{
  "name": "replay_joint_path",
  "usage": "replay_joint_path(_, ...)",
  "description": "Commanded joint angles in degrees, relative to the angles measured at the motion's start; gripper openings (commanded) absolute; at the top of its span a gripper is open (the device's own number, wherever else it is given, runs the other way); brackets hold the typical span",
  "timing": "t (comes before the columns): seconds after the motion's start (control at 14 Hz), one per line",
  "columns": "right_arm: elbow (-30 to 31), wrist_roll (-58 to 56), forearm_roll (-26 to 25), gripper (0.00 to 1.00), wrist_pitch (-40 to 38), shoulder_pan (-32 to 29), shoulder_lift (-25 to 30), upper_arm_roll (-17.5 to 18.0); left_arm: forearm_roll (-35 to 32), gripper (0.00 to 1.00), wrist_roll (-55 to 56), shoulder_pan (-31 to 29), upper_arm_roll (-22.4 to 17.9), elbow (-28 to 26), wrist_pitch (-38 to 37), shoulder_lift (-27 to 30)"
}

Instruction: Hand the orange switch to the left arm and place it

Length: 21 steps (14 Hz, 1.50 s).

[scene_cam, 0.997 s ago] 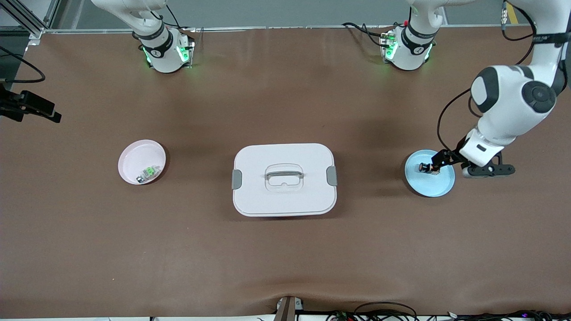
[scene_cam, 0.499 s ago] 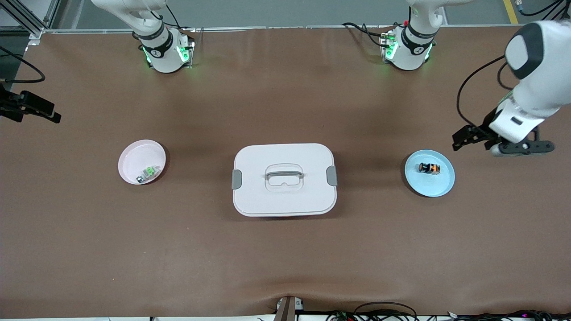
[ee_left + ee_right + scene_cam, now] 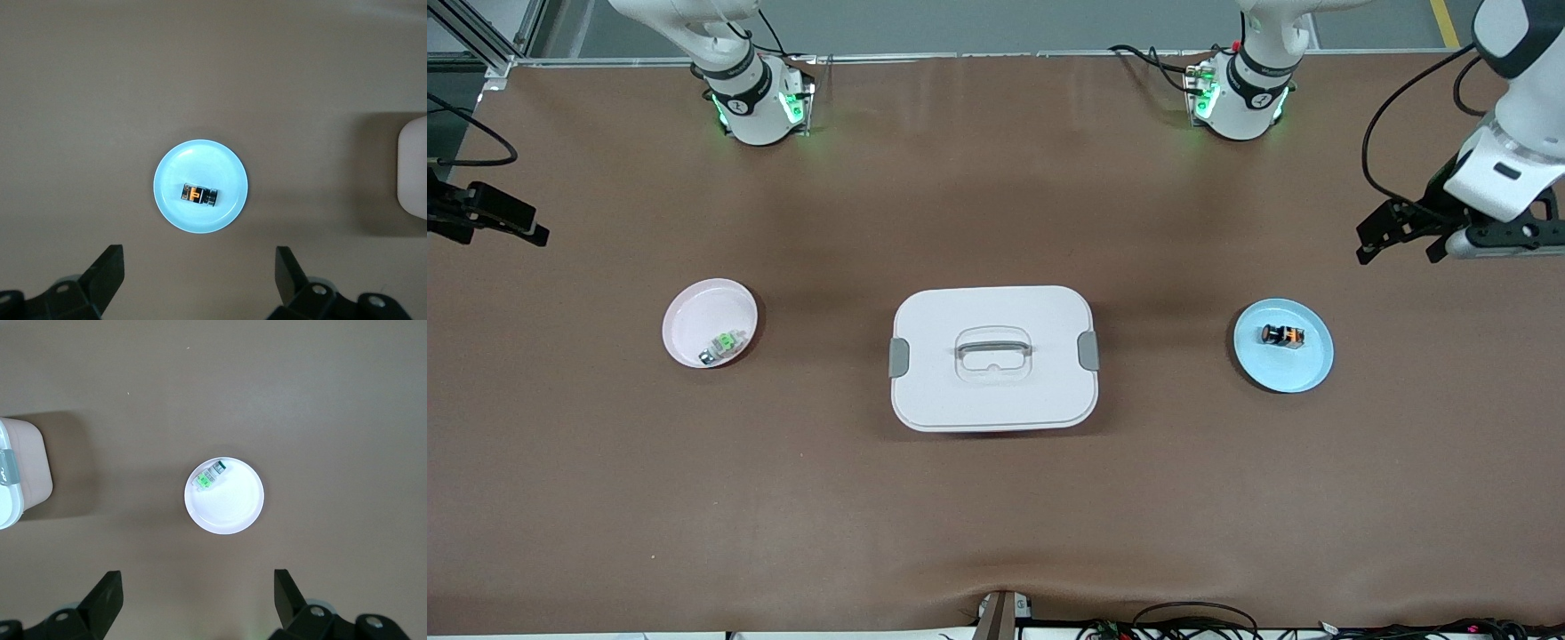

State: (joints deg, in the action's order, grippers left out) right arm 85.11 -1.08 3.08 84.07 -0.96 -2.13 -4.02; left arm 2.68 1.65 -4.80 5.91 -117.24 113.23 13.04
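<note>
You have the orange switch (image 3: 1282,336) lying on its side in the blue plate (image 3: 1307,366), at the right of the front view, touched by neither arm. The left claw (image 3: 1396,233) hangs released and empty over bare tabletop (image 3: 996,498) at the frame's upper right, up and away from that plate; its wrist view looks straight down on the plate with the jaws spread wide. The right claw (image 3: 193,600) is also released and holds nothing; its wrist view puts it above the pink plate (image 3: 694,324), at the left of the front view.

By my reading the switch sits in the plate at the left arm's end, so the carry looks finished. If a pickup is next, you need the left claw brought down square over the small switch.

The pink plate holds a green-and-silver component (image 3: 723,345). The box (image 3: 993,357) stands shut at frame centre, between the two plates.
</note>
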Motion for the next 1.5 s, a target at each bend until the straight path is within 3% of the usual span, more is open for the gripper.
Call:
replay_joint_path(0.0,1.55,-0.76,0.09,1.0,0.66,-0.8,1.51,0.51,0.48,1.0,-1.13,-0.56,0.85,1.39,-4.06,3.13)
replay_joint_path(0.5,1.47,-0.76,0.09,1.0,0.66,-0.71,1.51,0.59,-0.13,1.0,-0.69,3.3,-2.22,11.67,-12.06,0.51)
replay_joint_path(0.93,1.47,-0.76,-2.63,1.0,0.83,-0.36,1.43,0.77,-2.07,1.0,-0.69,4.53,-2.31,25.91,-22.43,-7.75)
replay_joint_path(1.42,1.55,-0.76,-2.73,1.0,0.75,-0.36,1.43,0.86,-1.45,1.0,0.01,4.09,-1.87,25.31,-24.2,-8.9)
